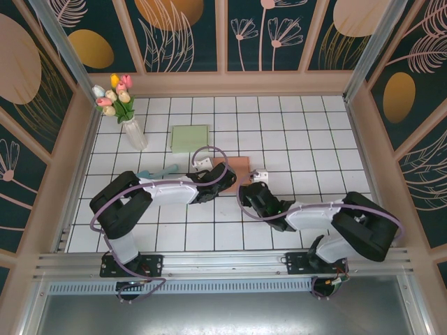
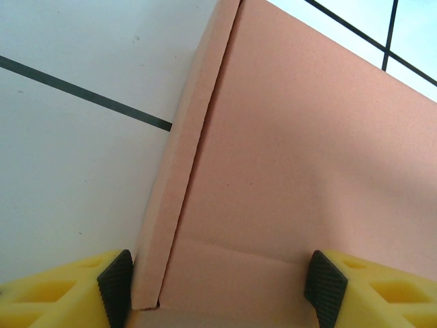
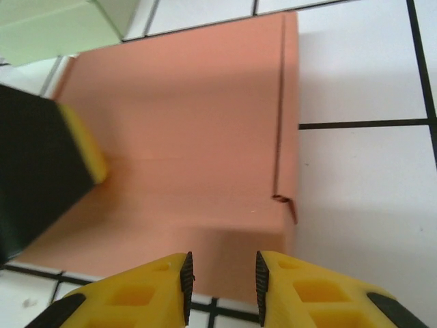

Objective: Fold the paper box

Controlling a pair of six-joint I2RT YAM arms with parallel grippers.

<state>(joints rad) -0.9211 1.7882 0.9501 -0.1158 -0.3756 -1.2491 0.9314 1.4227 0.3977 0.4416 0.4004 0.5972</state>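
The white tiled table (image 1: 307, 139) is the biggest thing. The left arm (image 1: 126, 202) and the right arm (image 1: 356, 227) both reach out over it from the near edge; the pink paper box (image 1: 241, 167) lies flat near the middle of the table, between the two arm tips; a narrow side flap (image 2: 174, 205) is bent up along one edge of it; a flat green box (image 1: 189, 138) lies near it, closer to the far edge; a vase (image 1: 134, 131) of tulips stands near the far left corner; the left gripper (image 2: 218, 290) has its jaws wide apart over the pink box, one pad (image 2: 115, 287) just beside the flap, and it grips nothing; the right gripper (image 3: 223, 283) sits over the box's near edge, its jaws a small gap apart with nothing between them.
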